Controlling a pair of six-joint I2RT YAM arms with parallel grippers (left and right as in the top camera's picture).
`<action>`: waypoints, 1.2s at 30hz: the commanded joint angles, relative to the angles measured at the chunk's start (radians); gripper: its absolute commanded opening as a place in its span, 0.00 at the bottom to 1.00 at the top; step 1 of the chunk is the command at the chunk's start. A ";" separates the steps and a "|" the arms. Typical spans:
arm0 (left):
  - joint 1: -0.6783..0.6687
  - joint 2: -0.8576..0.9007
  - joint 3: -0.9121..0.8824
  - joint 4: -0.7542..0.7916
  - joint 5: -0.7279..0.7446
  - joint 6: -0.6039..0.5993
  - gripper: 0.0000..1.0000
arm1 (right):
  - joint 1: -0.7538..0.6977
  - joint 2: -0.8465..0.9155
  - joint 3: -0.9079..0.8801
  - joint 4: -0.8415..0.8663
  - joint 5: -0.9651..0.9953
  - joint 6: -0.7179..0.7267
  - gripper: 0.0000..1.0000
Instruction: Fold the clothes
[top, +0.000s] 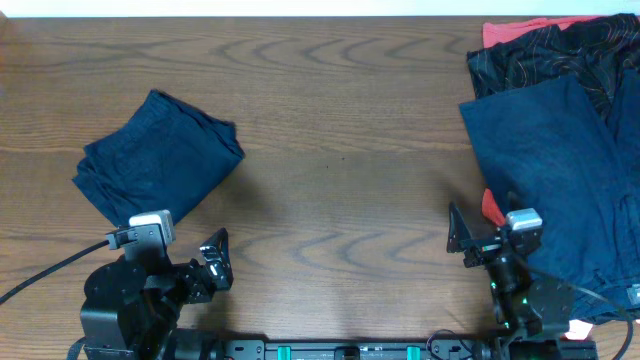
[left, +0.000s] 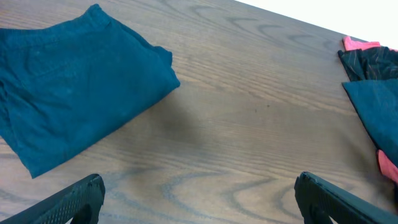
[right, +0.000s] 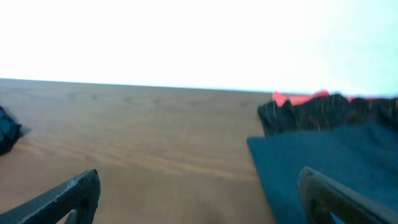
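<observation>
A folded pair of dark navy shorts (top: 158, 155) lies at the left of the table; it also shows in the left wrist view (left: 68, 106). A pile of unfolded clothes lies at the right: a large navy piece (top: 560, 170), a black piece (top: 560, 55) with thin lines behind it, and a coral-red one (top: 515, 30) at the back. My left gripper (top: 212, 262) is open and empty, near the front edge, below the folded shorts. My right gripper (top: 472, 232) is open and empty, at the left edge of the navy piece (right: 329, 162).
The wooden table (top: 340, 150) spans the view. A small coral-red patch (top: 491, 206) shows beside the right gripper. Cables run from the left arm's base at the front left. A white edge runs along the table's far side.
</observation>
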 joint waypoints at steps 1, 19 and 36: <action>-0.002 -0.003 -0.006 0.000 -0.012 -0.005 0.98 | 0.011 -0.048 -0.062 0.047 0.016 -0.031 0.99; -0.002 -0.003 -0.006 0.000 -0.012 -0.005 0.98 | 0.011 -0.045 -0.061 0.002 0.043 -0.141 0.99; -0.002 -0.003 -0.006 0.000 -0.012 -0.005 0.98 | 0.011 -0.045 -0.061 0.002 0.043 -0.141 0.99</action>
